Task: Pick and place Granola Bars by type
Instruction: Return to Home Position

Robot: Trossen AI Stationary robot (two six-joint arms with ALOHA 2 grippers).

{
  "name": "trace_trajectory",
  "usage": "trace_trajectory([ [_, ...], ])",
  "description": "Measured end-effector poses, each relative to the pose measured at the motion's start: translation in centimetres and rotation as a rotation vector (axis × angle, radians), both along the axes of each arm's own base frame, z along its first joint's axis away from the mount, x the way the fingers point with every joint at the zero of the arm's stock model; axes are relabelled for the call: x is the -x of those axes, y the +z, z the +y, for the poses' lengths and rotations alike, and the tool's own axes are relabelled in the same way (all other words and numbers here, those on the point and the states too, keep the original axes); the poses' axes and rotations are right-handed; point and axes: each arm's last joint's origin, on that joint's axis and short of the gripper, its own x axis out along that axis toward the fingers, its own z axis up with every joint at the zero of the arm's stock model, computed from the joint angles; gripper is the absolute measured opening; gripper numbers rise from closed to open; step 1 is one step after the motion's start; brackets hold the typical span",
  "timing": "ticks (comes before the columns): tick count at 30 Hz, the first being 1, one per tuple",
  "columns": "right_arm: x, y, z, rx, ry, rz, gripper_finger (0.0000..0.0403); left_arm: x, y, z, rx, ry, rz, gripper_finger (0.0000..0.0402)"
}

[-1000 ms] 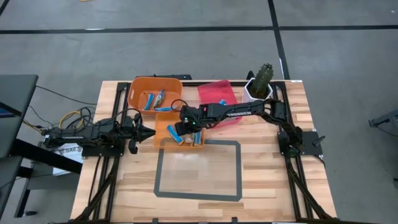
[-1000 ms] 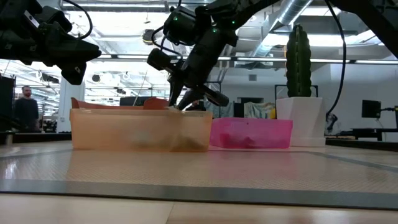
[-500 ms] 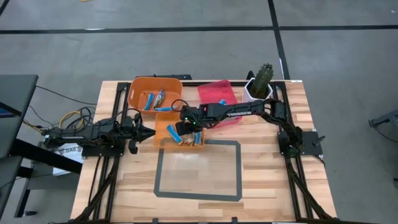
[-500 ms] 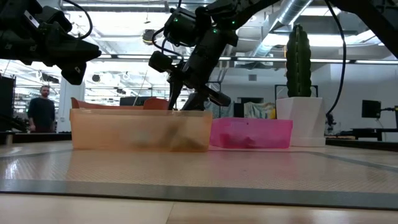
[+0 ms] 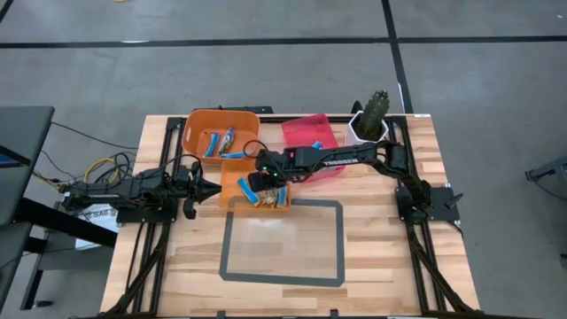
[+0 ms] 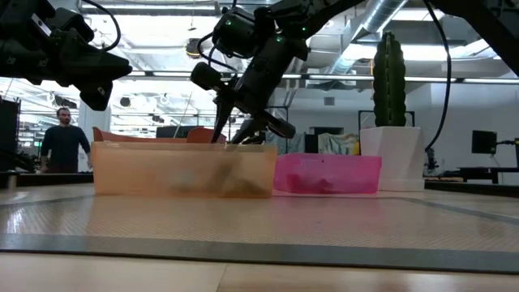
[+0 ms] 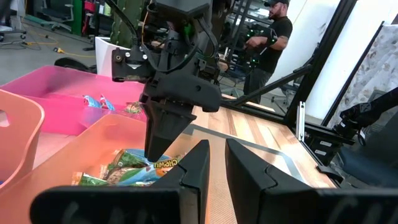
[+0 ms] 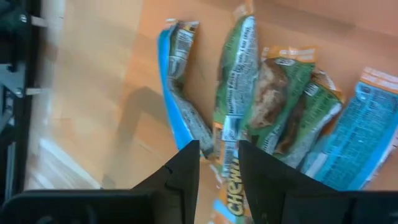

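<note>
Granola Bars (image 8: 239, 93) — lengthwise along the fingers, seemingly | right gripper (image 8: 219, 163) — parted, empty | left gripper (image 7: 214, 167) closed

Overhead, table-level, two wrist views; all share orange bin (image 5: 253, 189).

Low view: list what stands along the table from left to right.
Orange bin → pink bin → white pot holding the cactus. The right end effector hangs over the orange bin's right part.
</note>
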Motion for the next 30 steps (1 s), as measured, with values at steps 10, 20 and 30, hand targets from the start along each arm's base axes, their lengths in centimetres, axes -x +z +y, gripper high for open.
trace_trajectory([
  [10, -1.2, 3.2, 0.0, 0.032, 0.055, -0.109, 0.0102, 0.0, 0.0, 0.0, 0.0, 0.0, 0.0, 0.0044],
  [20, -2.7, 9.5, 0.8, 0.118, 0.159, -0.312, 0.0102, 0.0, 0.0, 0.0, 0.0, 0.0, 0.0, 0.0044],
  [30, -3.2, 13.8, 1.8, 0.163, 0.203, -0.488, 0.0102, 0.0, 0.0, 0.0, 0.0, 0.0, 0.0, 0.0044],
])
